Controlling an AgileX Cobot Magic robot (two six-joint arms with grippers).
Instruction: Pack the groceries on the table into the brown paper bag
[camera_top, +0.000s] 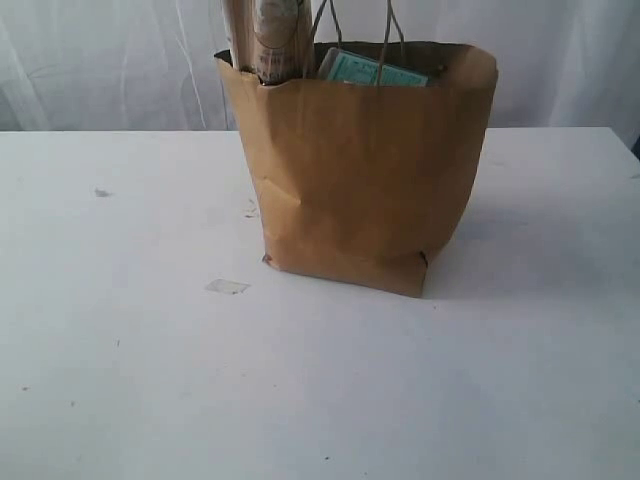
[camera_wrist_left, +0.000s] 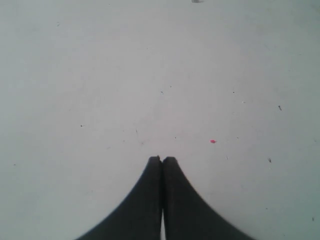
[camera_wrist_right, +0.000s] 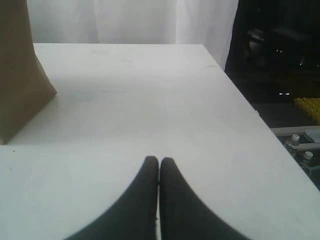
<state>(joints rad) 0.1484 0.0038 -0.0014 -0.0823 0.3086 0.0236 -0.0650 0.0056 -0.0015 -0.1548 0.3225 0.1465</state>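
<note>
Black and pressed close together, the two fingers of the left gripper (camera_wrist_left: 161, 159) were clenched shut and held nothing. Under it was only bare white worktop (camera_wrist_left: 150, 75), with little dark specks and one tiny pink dot (camera_wrist_left: 212, 141). The right gripper (camera_wrist_right: 159, 159) was clenched shut too, and it was empty. It hung over the worktop, with a corner of the brown paper bag (camera_wrist_right: 20, 75) near it but not touching.

Neither gripper showed in the exterior view. There the bag stood upright on the worktop, in the middle of the frame and a bit toward the top. A long spaghetti pack (camera_top: 268, 40) stuck up out of the upper left of the bag's mouth and ran off the top of the frame. A small carton (camera_top: 372, 68) peeked over the rim in the middle, beside two thin cord handles (camera_top: 388, 30). The bag looked crinkly, with a dent on its left side and a folded bottom edge. What else sat inside was hidden.

No groceries lay out on the worktop that I could see, so the packing looked done, or very nearly. The next move likely called for little: a check for anything left out of sight, and no bumping the bag.
</note>
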